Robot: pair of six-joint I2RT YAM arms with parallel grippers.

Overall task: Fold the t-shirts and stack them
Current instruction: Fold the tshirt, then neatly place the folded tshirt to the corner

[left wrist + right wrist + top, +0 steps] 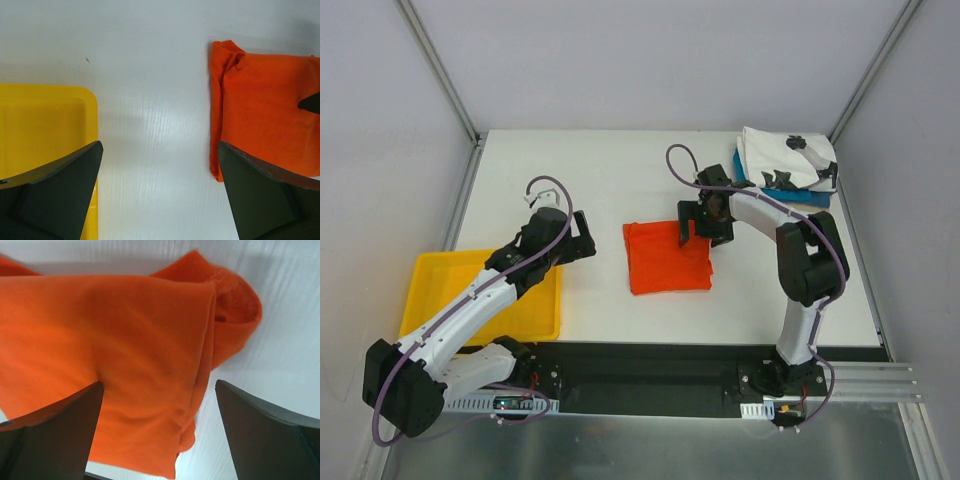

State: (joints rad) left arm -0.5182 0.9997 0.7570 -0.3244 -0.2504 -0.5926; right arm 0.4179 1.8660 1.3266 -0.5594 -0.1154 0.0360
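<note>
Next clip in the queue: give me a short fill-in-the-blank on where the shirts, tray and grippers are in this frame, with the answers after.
1. The folded orange-red t-shirt lies on the table, to the right of the ____ tray.
2. The right gripper hangs over the orange-red shirt's right edge with its jaws ____.
3. In the far right corner, the white t-shirt lies on top of the ____ one.
4. The left gripper holds ____.

Missing words: yellow; open; teal-blue; nothing

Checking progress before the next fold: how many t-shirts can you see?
3: a folded orange-red cloth t-shirt mid-table, a white black-marked t-shirt at the far right corner atop a teal-blue t-shirt. More could be hidden underneath.
</note>
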